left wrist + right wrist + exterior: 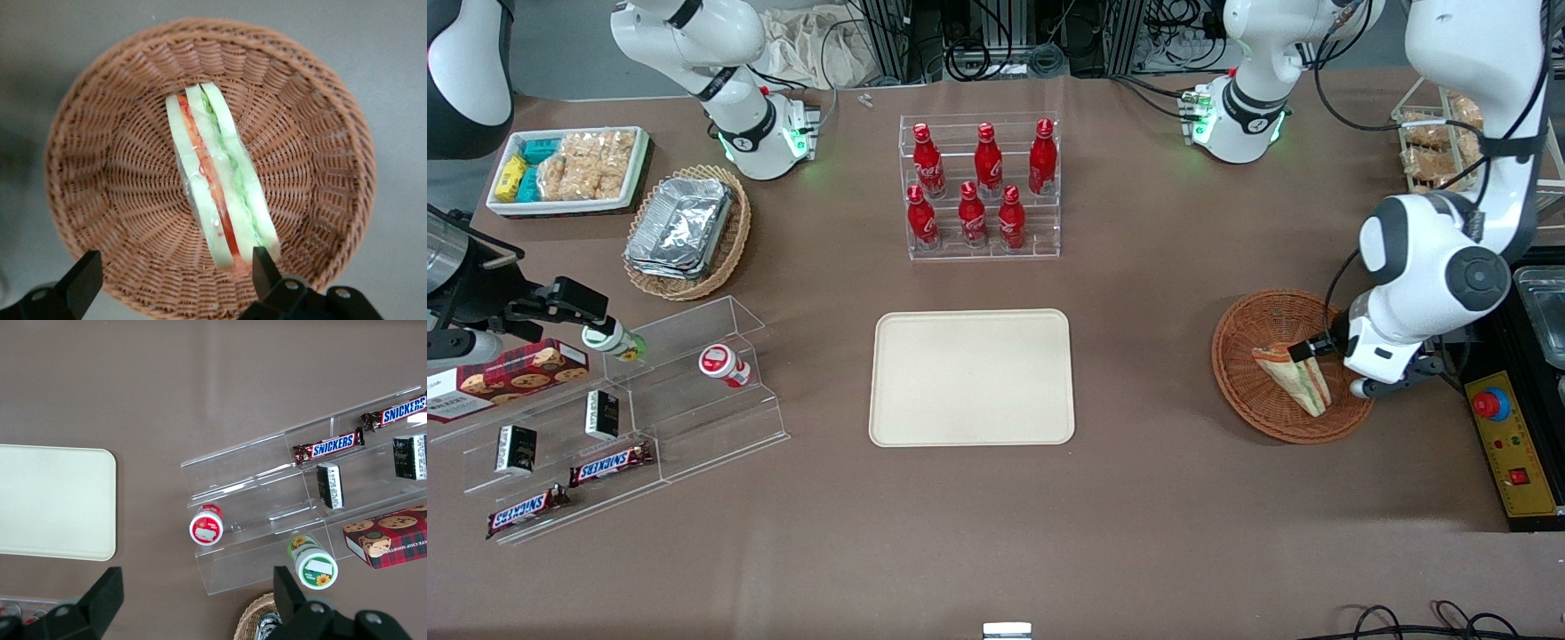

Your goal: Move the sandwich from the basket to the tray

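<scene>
Currently my gripper (170, 273) hangs spread over the basket (100, 167), jaws wide apart; sandwich (220, 180) lies untouched inside (on edge). Nothing moved yet: tray (972, 378) bare.

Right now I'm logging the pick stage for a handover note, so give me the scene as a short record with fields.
sandwich: lying in the basket, wrapped in clear film, filling edge up
basket: toward the working arm's end of the table
tray: nothing on it
gripper: over the basket, jaws open, one finger beside the sandwich's end
stage: sandwich not yet gripped
</scene>
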Controlling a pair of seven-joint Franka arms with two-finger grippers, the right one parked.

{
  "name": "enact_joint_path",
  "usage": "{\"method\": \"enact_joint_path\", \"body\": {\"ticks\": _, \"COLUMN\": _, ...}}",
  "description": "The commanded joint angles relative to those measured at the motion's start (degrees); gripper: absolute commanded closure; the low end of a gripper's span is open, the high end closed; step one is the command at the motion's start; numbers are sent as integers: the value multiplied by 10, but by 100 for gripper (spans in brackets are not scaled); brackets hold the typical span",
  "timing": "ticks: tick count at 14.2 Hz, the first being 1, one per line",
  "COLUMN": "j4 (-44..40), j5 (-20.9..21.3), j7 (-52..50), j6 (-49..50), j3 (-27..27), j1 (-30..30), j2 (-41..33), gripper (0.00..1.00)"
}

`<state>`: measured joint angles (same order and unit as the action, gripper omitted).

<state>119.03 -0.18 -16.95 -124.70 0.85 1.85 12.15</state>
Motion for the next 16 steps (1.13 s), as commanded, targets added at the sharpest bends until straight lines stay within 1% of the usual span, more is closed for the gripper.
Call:
{"method": "enact_joint_path", "body": {"ticks": 1, "j4": -48, "j5": 1, "j7": 54, "j6": 94, "j3": -1, "j1": 3, "j2": -45, "gripper": 0}}
{"method": "enact_joint_path", "body": {"ticks": 4, "j4": -103, "j5": -5, "j7": 106, "j6": 179, "j3": 0, "j1": 3, "j2": -80, "gripper": 0}}
{"method": "enact_joint_path", "body": {"ticks": 6, "j4": -177, "j5": -6, "j7": 115, "j6": 248, "j3": 3, "j1": -1, "j2": -77, "gripper": 0}}
{"method": "enact_joint_path", "body": {"ticks": 8, "j4": -217, "j5": -15, "j7": 143, "j6": 284, "j3": 3, "j1": -2, "j2": -77, "gripper": 1}}
{"method": "enact_joint_path", "body": {"ticks": 9, "j4": -219, "j5": -31, "j7": 150, "j6": 285, "j3": 2, "j1": -2, "j2": -79, "gripper": 1}}
{"method": "enact_joint_path", "body": {"ticks": 10, "j4": -219, "j5": -33, "j7": 148, "j6": 282, "j3": 2, "j1": -2, "j2": -77, "gripper": 1}}
{"method": "enact_joint_path", "body": {"ticks": 14, "j4": -192, "j5": -30, "j7": 132, "j6": 260, "j3": 3, "j1": -4, "j2": -47, "gripper": 0}}
{"method": "enact_joint_path", "body": {"ticks": 16, "j4": -158, "j5": -24, "j7": 89, "j6": 222, "j3": 3, "j1": -4, "j2": -28, "gripper": 0}}
